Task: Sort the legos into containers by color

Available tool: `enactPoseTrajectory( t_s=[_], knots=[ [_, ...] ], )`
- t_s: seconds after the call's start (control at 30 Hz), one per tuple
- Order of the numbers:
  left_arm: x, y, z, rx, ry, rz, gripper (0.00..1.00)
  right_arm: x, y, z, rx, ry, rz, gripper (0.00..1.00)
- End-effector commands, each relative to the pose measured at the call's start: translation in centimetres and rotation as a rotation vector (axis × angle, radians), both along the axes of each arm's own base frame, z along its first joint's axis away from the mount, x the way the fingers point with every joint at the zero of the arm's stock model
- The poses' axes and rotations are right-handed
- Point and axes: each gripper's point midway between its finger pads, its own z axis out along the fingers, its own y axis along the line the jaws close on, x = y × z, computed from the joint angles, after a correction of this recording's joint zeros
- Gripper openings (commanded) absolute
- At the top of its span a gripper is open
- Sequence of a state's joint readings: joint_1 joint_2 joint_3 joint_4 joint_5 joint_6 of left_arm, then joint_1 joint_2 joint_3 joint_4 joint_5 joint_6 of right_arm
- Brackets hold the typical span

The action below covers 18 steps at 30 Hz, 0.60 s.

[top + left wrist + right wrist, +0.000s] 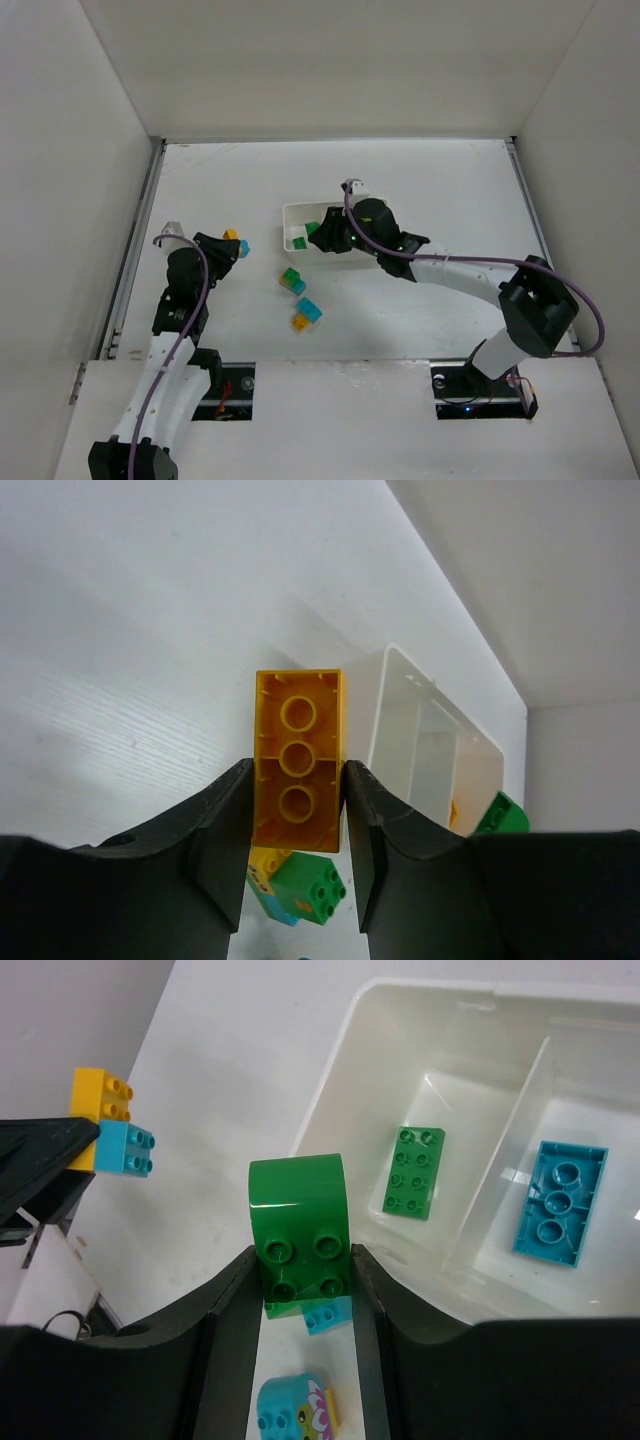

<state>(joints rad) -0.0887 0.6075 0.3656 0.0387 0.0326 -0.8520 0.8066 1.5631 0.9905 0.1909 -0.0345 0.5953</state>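
My left gripper (231, 246) is shut on a yellow-orange lego (297, 755) that has a cyan lego (127, 1148) joined to it. It holds the pair above the table, left of the white tray (291, 214). At the tray's left end, my right gripper (303, 1260) is shut on a green lego (300, 1222) with a rounded top. A flat green lego (415, 1172) lies in one container and a cyan lego (560, 1203) in the one beside it. The arm hides most of the tray in the top view.
Two loose stacks lie on the table in front of the tray: a green and cyan one (292, 281) and a cyan and yellow one (306, 314). White walls enclose the table at the left, back and right.
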Motion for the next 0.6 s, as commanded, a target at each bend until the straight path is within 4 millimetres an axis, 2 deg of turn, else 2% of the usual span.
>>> enactPoseTrajectory(
  t_s=[0.0,0.1,0.23,0.57],
  knots=[
    [0.1,1.5,0.1,0.039,0.012,0.052,0.19,0.8,0.9,4.1,0.049,-0.138,0.016,0.29],
    [-0.4,2.3,0.0,0.076,0.027,0.074,0.19,0.5,1.0,4.5,0.055,-0.145,0.023,0.29],
    [-0.7,2.9,0.7,0.101,0.007,0.101,0.19,0.2,1.2,4.0,0.046,-0.144,0.025,0.29],
    [-1.0,2.2,2.3,0.078,-0.059,0.081,0.19,0.3,1.5,3.7,0.021,-0.151,0.006,0.3]
  ],
)
